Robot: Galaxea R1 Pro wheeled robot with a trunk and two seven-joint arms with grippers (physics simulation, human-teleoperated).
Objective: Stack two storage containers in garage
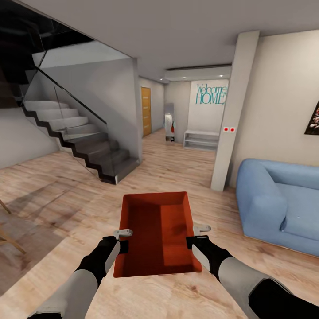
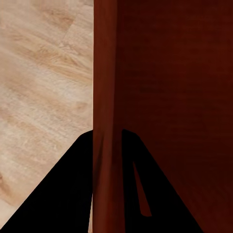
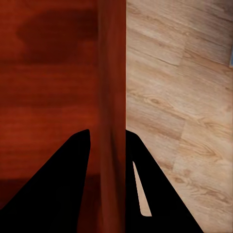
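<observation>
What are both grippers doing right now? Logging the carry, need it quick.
Left gripper: shut on the left wall of the storage container.
Right gripper: shut on the container's right wall.

Head camera: high, facing forward and down over both arms across the wood floor (image 1: pixel 177 164) toward the staircase (image 1: pixel 84 141) and hallway. Left wrist camera: very close, sighting along its jaws, which straddle one wall of the storage container (image 2: pixel 165 97). Right wrist camera: equally close, jaws astride the opposite wall. All three views share that container (image 1: pixel 157 232) and plank floor.
</observation>
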